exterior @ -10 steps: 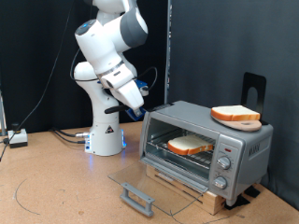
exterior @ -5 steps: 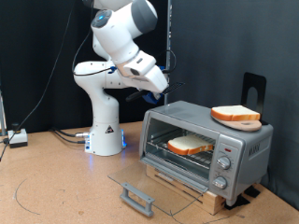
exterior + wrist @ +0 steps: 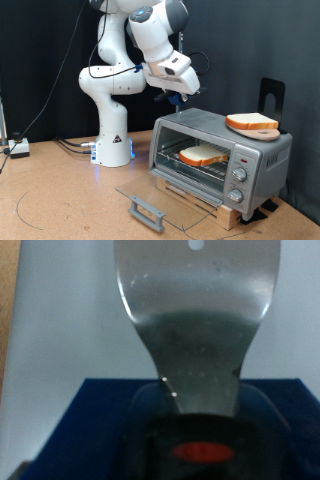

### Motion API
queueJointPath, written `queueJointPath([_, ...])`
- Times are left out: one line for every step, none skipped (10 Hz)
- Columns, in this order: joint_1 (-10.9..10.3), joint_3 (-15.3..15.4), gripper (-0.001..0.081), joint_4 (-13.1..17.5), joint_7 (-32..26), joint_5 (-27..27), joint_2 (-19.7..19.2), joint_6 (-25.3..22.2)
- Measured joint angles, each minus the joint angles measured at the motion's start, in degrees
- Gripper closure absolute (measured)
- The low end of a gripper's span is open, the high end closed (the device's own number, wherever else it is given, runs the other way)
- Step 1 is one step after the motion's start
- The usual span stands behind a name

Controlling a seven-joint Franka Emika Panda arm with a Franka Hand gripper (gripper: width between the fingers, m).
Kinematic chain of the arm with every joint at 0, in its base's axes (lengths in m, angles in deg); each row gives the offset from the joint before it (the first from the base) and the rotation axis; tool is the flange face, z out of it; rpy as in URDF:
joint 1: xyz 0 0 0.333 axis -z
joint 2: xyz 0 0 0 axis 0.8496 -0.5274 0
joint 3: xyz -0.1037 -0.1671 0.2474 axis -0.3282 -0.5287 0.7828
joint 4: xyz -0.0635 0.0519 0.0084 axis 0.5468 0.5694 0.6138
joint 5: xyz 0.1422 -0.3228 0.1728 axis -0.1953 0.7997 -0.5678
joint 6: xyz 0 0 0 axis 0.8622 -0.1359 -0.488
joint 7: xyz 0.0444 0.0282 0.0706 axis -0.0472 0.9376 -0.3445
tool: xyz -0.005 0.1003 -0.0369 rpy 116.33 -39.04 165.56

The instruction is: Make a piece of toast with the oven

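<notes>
One oven [image 3: 222,157] on a wooden stand, glass door [image 3: 160,196] dropped flat open in front. Inside on the rack, the piece of toast [image 3: 203,155]; on the roof, a second slice [image 3: 252,123]. Above the oven's left end, gripper [image 3: 178,97], holding the spatula, how far open impossible to tell. Filling the wrist view, a metal spatula blade [image 3: 197,320].
</notes>
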Motion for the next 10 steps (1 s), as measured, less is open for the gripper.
queueJointPath([-0.7,1.9,0.041,-0.9,2.4,-1.9,1.4,0.9])
queueJointPath([-1.4,4.4,0.041,-2.4,5.6,-4.1,3.1,3.1])
queueJointPath([-1.9,7.3,0.041,-4.2,8.1,-5.9,4.7,6.0])
queueJointPath([-2.2,9.9,0.041,-5.7,9.6,-7.0,5.7,7.8])
queueJointPath([-2.6,11.8,0.041,-6.5,10.4,-8.3,6.0,8.7])
queueJointPath([-2.8,13.3,0.041,-6.9,10.6,-9.9,6.0,9.9])
queueJointPath([-3.0,14.6,0.041,-7.3,10.6,-11.7,6.0,11.1])
queueJointPath([-3.1,15.9,0.041,-7.5,10.6,-13.0,6.0,11.9])
queueJointPath([-3.1,16.8,0.0397,-7.5,10.6,-13.9,6.0,12.1])
queueJointPath([-3.1,17.4,0.0212,-7.6,10.6,-14.5,6.0,12.1])
